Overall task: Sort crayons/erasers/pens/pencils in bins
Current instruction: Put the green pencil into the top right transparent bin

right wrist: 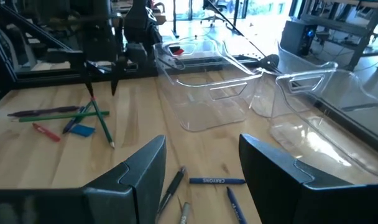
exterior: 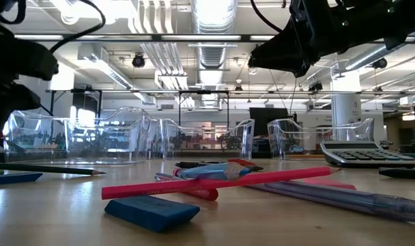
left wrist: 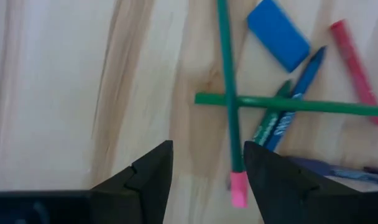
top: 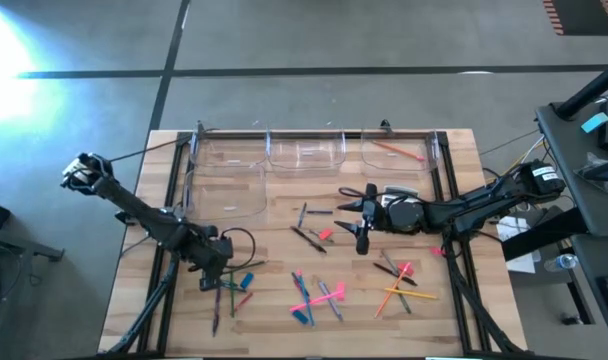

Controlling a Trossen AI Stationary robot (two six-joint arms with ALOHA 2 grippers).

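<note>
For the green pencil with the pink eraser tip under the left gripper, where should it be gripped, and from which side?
Grip the green pencil on its bare shaft just above the pink eraser tip, from straight overhead, fingers straddling its width. It lies flat, and farther up a second green pencil crosses it. The left gripper is open, with that end between its fingers.

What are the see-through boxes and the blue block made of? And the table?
The bins look like clear, shiny plastic: you see straight through the walls, and the rims glint. The blue eraser looks like matte rubber, dull with soft edges, though that is a guess. The table looks like pale wood with grain streaks.
</note>
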